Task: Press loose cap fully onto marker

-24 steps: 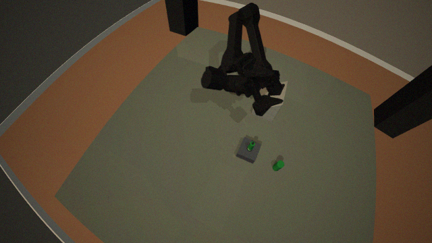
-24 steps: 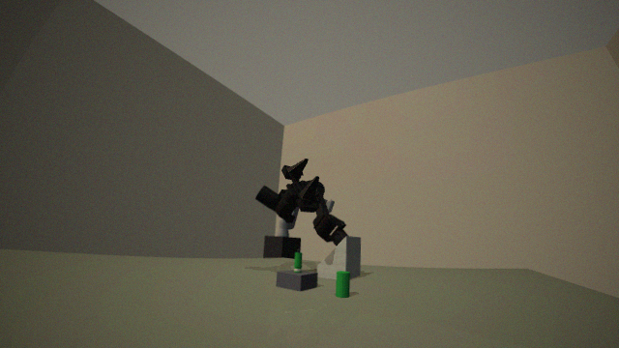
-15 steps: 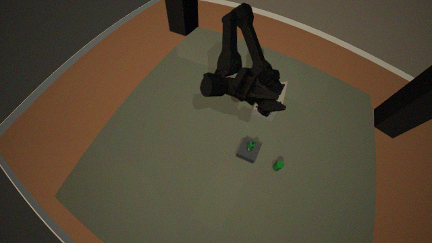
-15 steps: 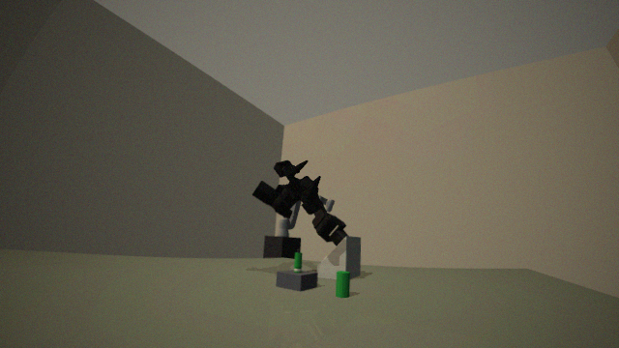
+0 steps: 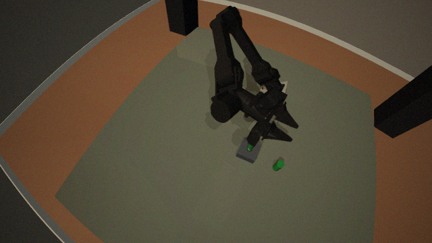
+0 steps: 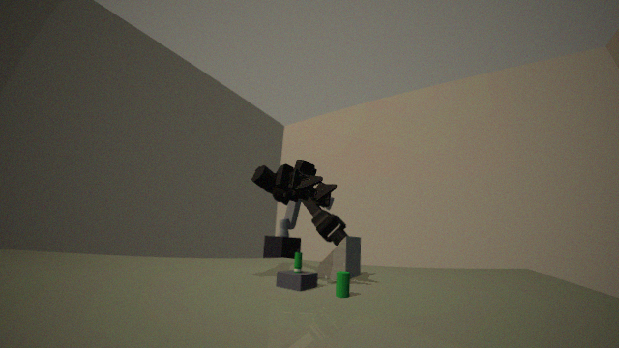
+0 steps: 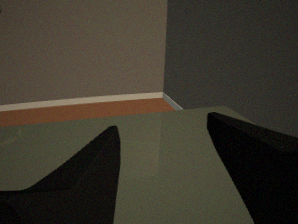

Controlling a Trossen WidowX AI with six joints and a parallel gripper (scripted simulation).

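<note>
The green marker [image 5: 250, 147] [image 6: 298, 261] stands upright in the grey holder block [image 5: 246, 156] [image 6: 296, 281], with a pale band at its base. The green cap [image 5: 278, 165] [image 6: 342, 284] stands upright on the table [image 5: 189, 189] [image 6: 169, 304], apart from the block; in the exterior view it is to the block's right. My gripper [image 5: 294, 133] [image 6: 328, 183] [image 7: 163, 126] is open, with nothing between its fingers. It is high above the table, clear of cap and marker. The wrist view shows neither cap nor marker.
The folded arm [image 5: 224, 74] [image 6: 329, 227] reaches from the back; part of it overhangs the holder block in the top view. A dark post [image 5: 182, 17] is at the top and a dark beam [image 5: 405, 104] at the right. Walls stand beyond the table.
</note>
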